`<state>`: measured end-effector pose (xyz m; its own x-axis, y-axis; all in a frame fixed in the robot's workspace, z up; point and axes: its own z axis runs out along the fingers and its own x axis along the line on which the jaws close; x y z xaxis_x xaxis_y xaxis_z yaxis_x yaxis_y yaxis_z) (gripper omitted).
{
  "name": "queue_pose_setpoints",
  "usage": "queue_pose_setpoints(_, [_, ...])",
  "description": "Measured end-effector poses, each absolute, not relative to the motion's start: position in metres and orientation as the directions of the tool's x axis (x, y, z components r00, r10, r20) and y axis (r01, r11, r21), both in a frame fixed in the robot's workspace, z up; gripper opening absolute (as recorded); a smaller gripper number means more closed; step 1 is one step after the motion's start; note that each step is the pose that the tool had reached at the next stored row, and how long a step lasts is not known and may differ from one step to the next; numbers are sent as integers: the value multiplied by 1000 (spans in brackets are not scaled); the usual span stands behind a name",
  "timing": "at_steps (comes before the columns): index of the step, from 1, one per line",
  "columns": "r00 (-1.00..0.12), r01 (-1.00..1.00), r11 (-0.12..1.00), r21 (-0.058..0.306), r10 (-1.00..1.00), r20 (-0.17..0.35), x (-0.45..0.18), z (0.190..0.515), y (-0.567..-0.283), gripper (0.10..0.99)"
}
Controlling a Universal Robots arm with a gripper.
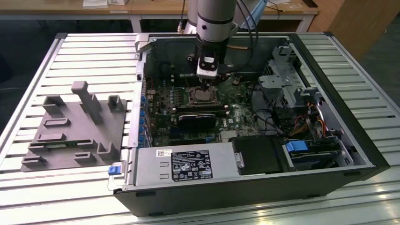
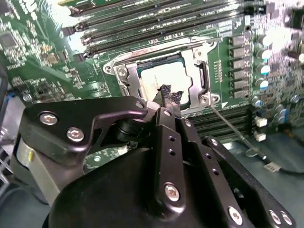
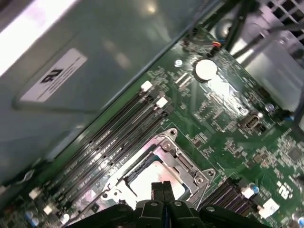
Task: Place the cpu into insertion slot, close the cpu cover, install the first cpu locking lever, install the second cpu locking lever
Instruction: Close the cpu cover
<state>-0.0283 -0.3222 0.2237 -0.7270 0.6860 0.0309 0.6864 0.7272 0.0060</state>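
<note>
The cpu [image 2: 164, 76] lies flat in the insertion slot [image 1: 202, 95] of the green motherboard, its pale metal face showing. The silvery cpu cover [image 2: 129, 80] lies down around it, framing the chip [image 3: 151, 182] through its window. My gripper [image 2: 169, 95] hangs just over the cover's edge with its black fingers pressed together and nothing between them; I cannot tell whether it touches. In the exterior view the gripper [image 1: 207, 84] stands directly above the socket. A thin metal locking lever [image 2: 232, 127] slants out from the socket's corner over the neighbouring slots.
The open computer case [image 1: 350, 136] surrounds the board. Long memory slots [image 2: 156, 19] flank the socket. A black fan card [image 1: 195, 121], a grey power supply [image 1: 181, 166] and a drive cage [image 1: 284, 77] crowd the case. A grey fixture [image 1: 75, 126] sits at the exterior view's left.
</note>
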Motion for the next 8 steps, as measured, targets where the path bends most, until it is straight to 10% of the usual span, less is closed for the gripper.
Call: queue_pose_setpoints(8, [-819,574,819,6,573,31,-28,223,-322,102])
